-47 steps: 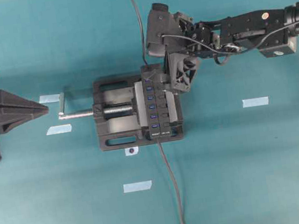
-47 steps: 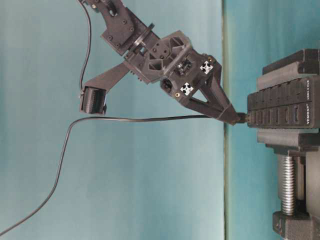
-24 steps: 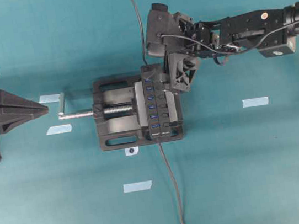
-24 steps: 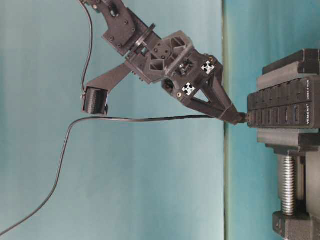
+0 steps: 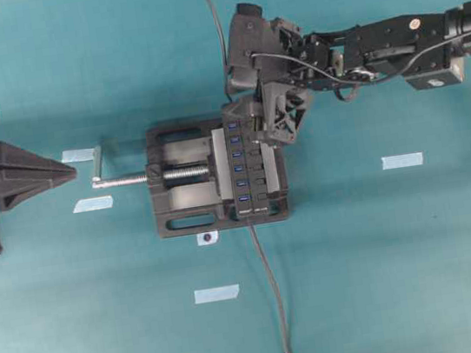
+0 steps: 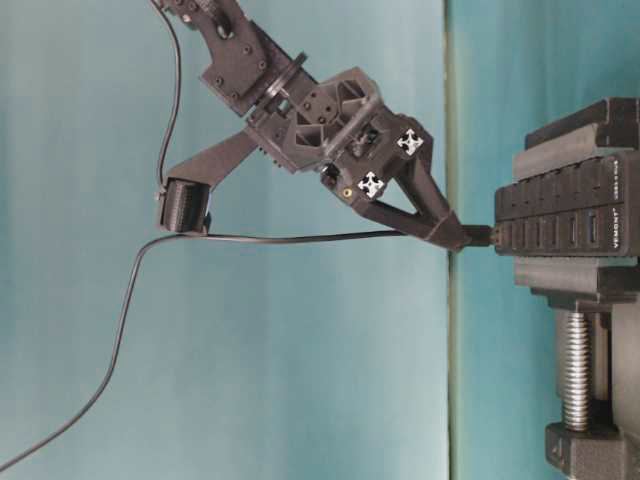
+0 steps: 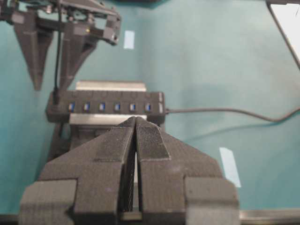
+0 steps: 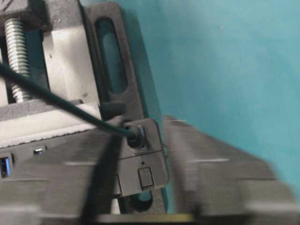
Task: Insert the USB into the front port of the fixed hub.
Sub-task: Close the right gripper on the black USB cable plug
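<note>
The fixed hub (image 5: pixel 254 183) is a long black bar with blue ports, clamped in a vise. The USB (image 8: pixel 135 132) sits plugged into the port at the hub's far end, and its thin cable (image 5: pixel 218 38) runs off the top edge. It also shows in the table-level view (image 6: pixel 480 236) and the left wrist view (image 7: pixel 55 97). My right gripper (image 5: pixel 256 121) is open over that end, its fingers (image 8: pixel 211 173) apart on either side of the plug and not touching it. My left gripper (image 5: pixel 72 171) is shut and empty at the far left.
The black screw vise (image 5: pixel 178 202) holds the hub, with its screw handle (image 5: pixel 98 165) pointing at the left gripper. A greyer cable (image 5: pixel 276 311) leaves the hub's labelled end toward the front edge. Several tape strips (image 5: pixel 403 160) lie on the teal mat.
My right gripper has closed partway over the hub's end. The plug has stayed in the port. The left arm has not moved.
</note>
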{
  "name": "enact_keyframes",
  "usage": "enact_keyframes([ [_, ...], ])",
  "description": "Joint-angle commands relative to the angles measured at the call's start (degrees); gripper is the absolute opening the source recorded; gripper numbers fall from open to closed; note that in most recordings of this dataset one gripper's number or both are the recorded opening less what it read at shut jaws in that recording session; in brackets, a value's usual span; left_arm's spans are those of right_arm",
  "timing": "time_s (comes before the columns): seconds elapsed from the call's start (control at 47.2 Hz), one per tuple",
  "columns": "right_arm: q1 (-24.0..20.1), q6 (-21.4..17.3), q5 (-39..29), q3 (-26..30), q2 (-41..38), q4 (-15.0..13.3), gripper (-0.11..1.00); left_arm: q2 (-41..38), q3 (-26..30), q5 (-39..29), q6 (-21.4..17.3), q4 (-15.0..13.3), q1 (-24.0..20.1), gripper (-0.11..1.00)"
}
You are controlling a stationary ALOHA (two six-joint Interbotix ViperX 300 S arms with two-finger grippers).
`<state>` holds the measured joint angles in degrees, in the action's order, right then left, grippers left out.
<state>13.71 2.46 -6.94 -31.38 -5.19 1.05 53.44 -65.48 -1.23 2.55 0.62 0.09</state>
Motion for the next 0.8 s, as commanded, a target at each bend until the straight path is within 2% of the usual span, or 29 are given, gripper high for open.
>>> enact_keyframes([
  [0.0, -0.18, 0.62, 0.09, 1.41, 0.79, 0.00, 0.23, -0.18, 0.53, 0.26, 0.09, 0.09, 0.00, 0.00],
  [0.085, -0.35, 0.62, -0.44, 1.49, 0.70, 0.00, 0.13, -0.18, 0.44, 0.26, 0.09, 0.18, 0.09, 0.00],
  [0.212, -0.70, 0.53, -1.67, 1.41, 0.70, -0.09, 0.06, -0.18, 0.44, 0.26, 0.09, 0.09, 0.09, 0.00],
  [0.783, -1.14, 0.35, -3.78, 2.72, 0.70, 0.00, 0.04, 0.09, 0.44, 0.26, 0.09, 0.09, 0.00, 0.00],
])
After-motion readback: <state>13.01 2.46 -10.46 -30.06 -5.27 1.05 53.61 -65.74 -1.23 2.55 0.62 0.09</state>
